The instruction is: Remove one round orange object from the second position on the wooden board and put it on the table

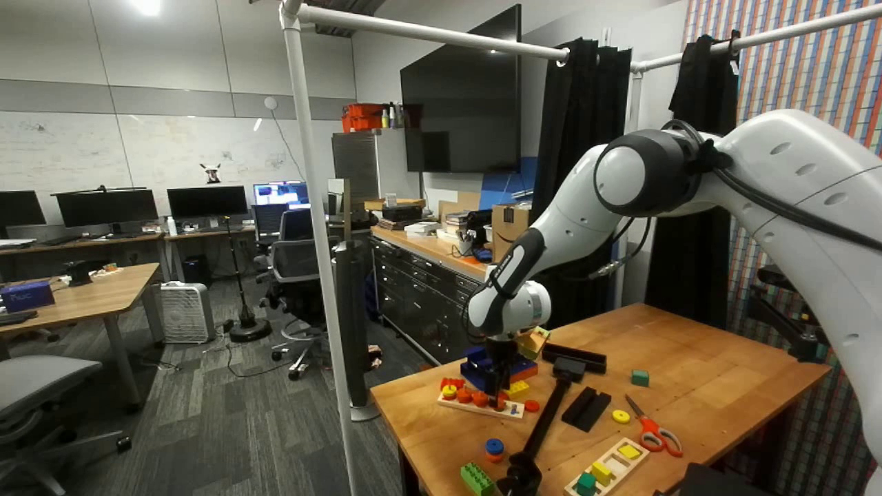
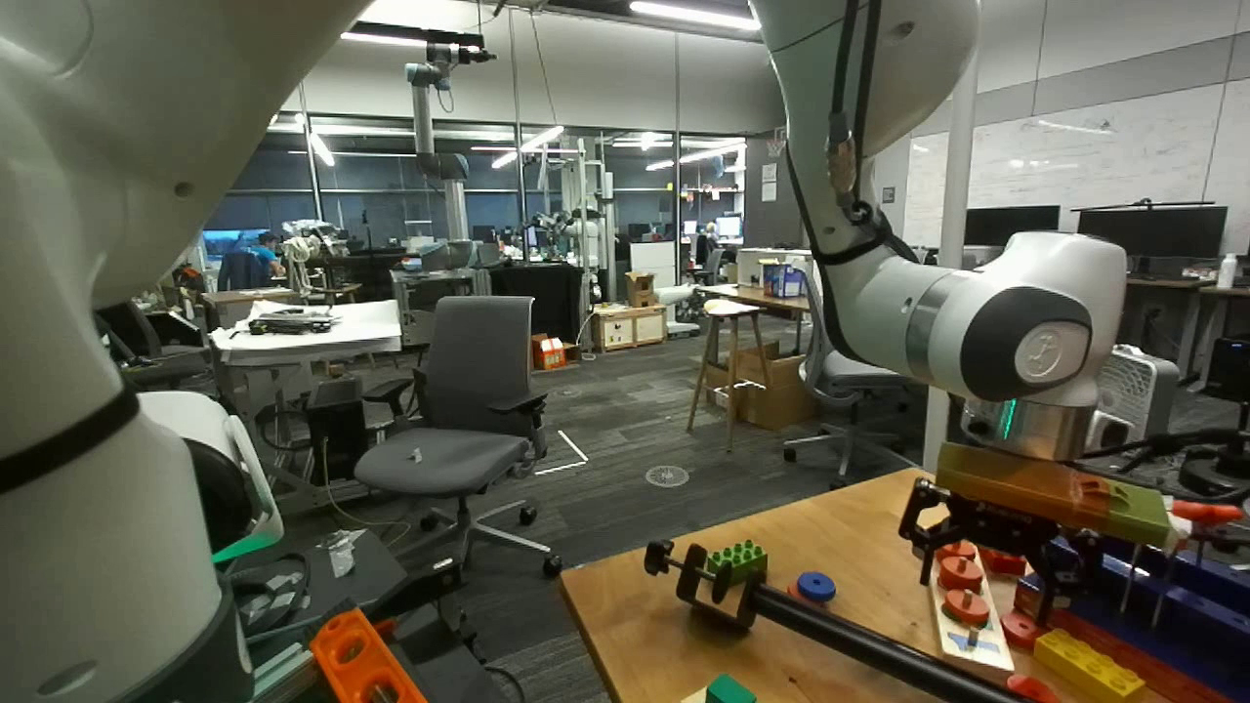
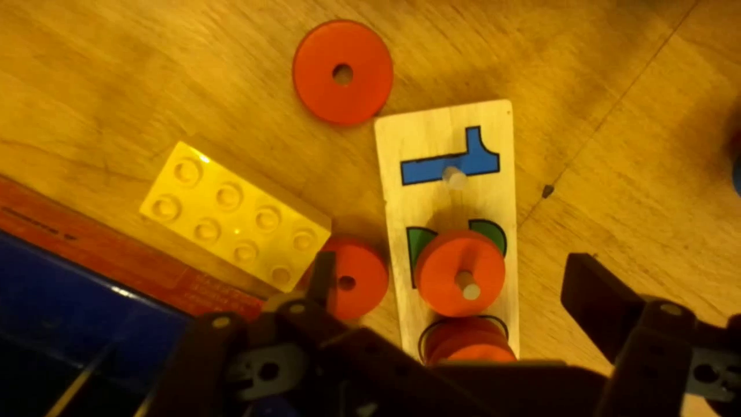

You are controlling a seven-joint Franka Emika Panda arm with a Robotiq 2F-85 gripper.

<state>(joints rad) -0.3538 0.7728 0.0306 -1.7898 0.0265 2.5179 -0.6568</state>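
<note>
We see the hand [image 3: 448, 272] spread wide over the wooden board [image 3: 486, 200], gripping nothing; the round orange object [image 3: 441, 269] sits on the second peg [image 3: 470, 291], with two loose discs [image 3: 318, 69] on the surface [image 3: 579, 69] beside the board.

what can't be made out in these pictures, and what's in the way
Wrist view: the lower end of the wooden board, hidden by the gripper.
Wrist view: the middle of the green figure, under the orange disc on the second peg.
Wrist view: the orange strip, print too blurred to read.
Wrist view: the blue piece, mostly cut off by the right edge.
In an exterior view: a smooth green block, cut by the bottom edge.
</note>
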